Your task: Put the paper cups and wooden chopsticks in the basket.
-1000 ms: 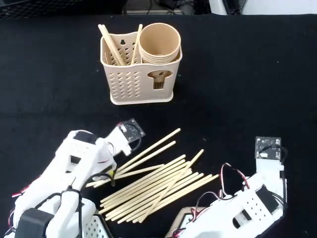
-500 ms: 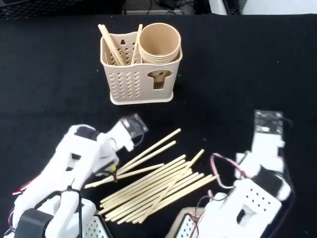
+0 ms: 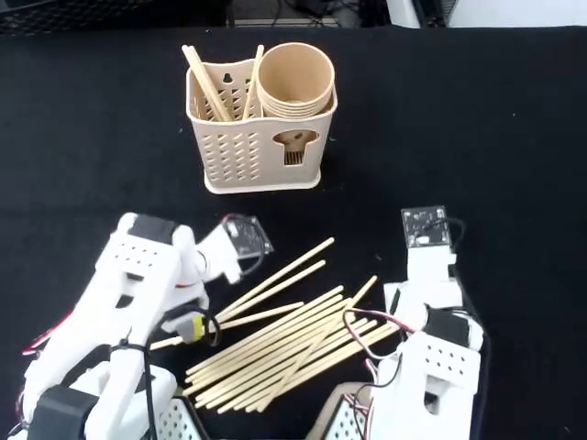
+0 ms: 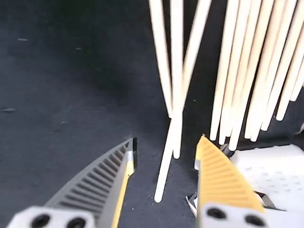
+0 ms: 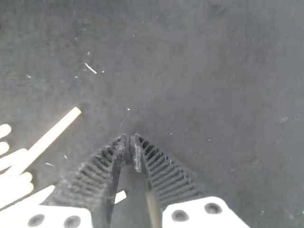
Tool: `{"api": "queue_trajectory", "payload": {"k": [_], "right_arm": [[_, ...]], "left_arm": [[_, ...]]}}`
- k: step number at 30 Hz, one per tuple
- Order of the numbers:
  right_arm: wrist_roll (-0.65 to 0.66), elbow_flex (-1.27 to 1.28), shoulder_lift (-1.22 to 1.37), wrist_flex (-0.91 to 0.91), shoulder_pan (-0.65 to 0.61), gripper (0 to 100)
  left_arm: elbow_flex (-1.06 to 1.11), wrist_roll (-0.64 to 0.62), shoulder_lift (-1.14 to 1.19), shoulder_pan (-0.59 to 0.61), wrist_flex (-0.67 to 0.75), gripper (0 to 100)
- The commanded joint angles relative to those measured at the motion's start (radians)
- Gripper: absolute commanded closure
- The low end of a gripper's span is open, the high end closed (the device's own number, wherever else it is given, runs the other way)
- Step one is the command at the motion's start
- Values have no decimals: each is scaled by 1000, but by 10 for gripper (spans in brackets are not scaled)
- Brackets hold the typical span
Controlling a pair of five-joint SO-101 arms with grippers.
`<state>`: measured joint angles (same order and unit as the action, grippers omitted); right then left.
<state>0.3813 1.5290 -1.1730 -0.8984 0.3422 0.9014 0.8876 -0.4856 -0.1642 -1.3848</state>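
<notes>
While the left hand (image 4: 167,141) stands apart over the wooden chopsticks (image 3: 293,335), the right hand (image 5: 129,138) — pressed together — hovers above the black surface (image 5: 213,71).

Black cloth (image 3: 495,128) covers the table (image 3: 83,137) edge to edge, flecked here and there with pale lint. Past its far edge lie dark cables (image 3: 303,11). A white surface (image 3: 514,11) shows beyond the far right corner.

No legible text, seemingly.
</notes>
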Motion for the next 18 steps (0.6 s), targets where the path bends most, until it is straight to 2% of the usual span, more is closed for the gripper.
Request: {"api": "queue_trajectory", "payload": {"k": [1,6,13,16,18], "right_arm": [[-5,-5,-13,21,-12,986],[-8,-1,-13,34,-12,985],[-8,1,-13,34,-12,985],[-9,1,-13,34,-12,985],[-9,1,-13,34,-12,985]], "left_arm": [[25,17,-11,-25,58,796],[48,12,-6,-82,77,798],[185,17,0,-65,282,801],[205,17,-8,-67,295,804],[202,14,-11,-71,293,845]]}}
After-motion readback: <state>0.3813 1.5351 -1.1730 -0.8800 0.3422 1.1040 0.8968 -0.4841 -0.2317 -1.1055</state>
